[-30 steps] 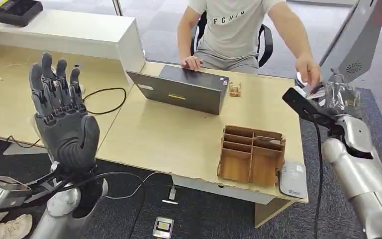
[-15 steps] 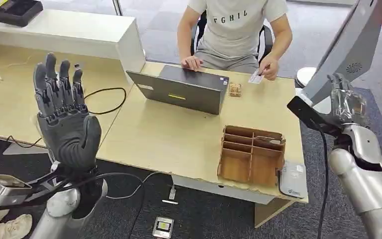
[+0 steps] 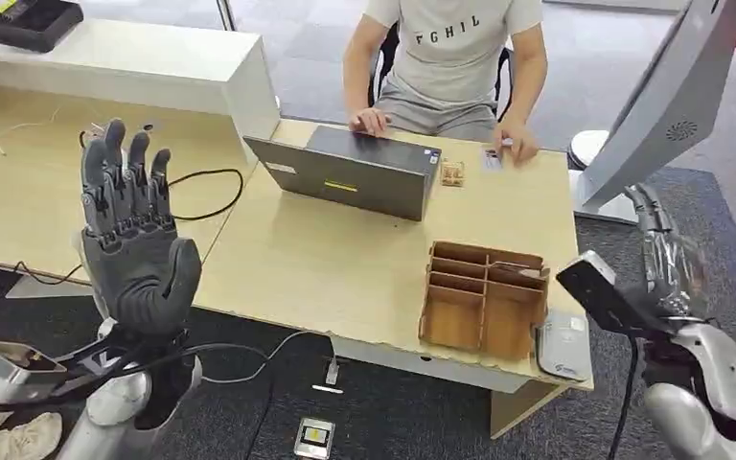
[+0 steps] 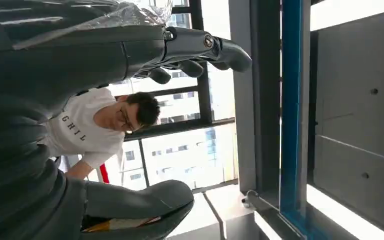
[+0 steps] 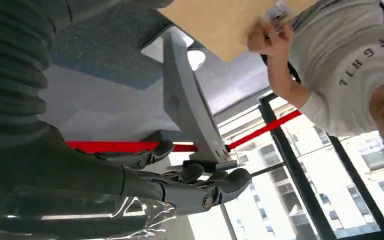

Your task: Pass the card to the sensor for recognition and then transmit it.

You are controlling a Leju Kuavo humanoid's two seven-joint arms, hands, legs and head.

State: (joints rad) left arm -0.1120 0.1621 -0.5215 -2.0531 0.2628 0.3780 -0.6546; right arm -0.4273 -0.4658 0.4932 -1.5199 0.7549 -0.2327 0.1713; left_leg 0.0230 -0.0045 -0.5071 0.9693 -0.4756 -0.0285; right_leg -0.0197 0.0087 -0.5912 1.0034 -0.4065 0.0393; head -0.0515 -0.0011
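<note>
Card lies on the far edge of the wooden desk, upper right of centre in the head view, under the fingers of the seated person's hand; in the right wrist view that same hand pinches it at the desk edge. Neither robot hand holds it. At the left of the head view the left hand stands raised, palm toward the camera, fingers straight up and slightly apart, holding nothing. At the lower right the right hand sits beyond the desk's right edge, fingers loosely extended and empty, with a black camera block just beside its wrist. Near it, on the desk's front right corner, rests the white card sensor, touching the side of a wooden compartment box. A grey laptop stands farther back, in front of the person.
</note>
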